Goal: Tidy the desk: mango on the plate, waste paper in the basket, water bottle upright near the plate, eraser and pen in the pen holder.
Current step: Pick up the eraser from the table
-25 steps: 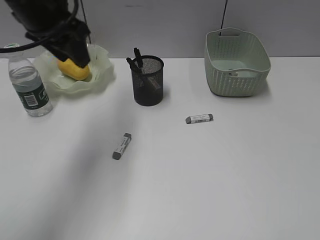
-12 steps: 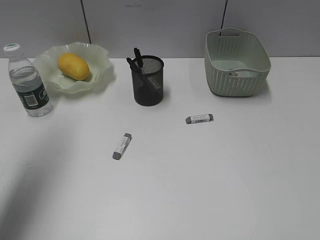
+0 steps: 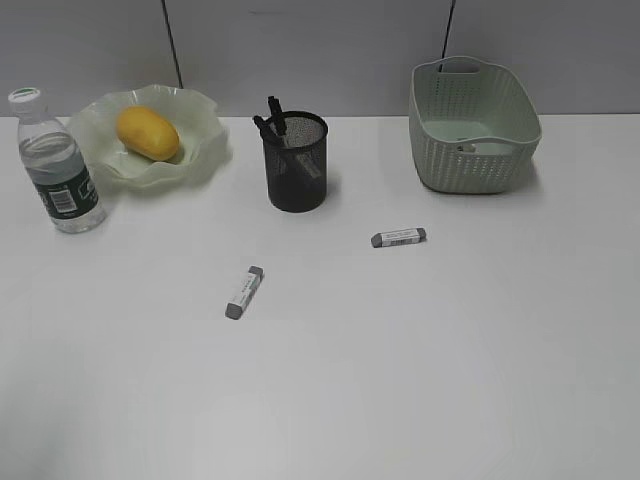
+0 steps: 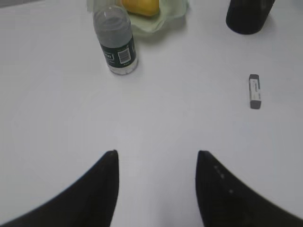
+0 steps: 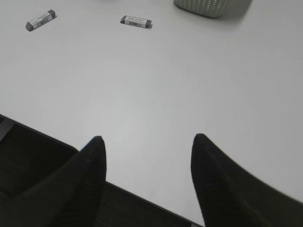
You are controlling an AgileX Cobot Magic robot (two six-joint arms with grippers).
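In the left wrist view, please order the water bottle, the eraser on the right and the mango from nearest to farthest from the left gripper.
From the open left gripper:
1. Eraser, lying on the desk to the right.
2. Water bottle, upright, up and to the left; nearly as close as the eraser, too close to call.
3. Mango, on the plate behind the bottle, at the top edge.

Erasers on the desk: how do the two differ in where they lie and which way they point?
The left eraser lies nearer the camera, in front of the pen holder; the right eraser lies farther back, toward the basket. The left eraser points diagonally; the right eraser lies almost level across the view. Both are grey-tipped white sticks with printed sleeves, flat on the desk, untouched.
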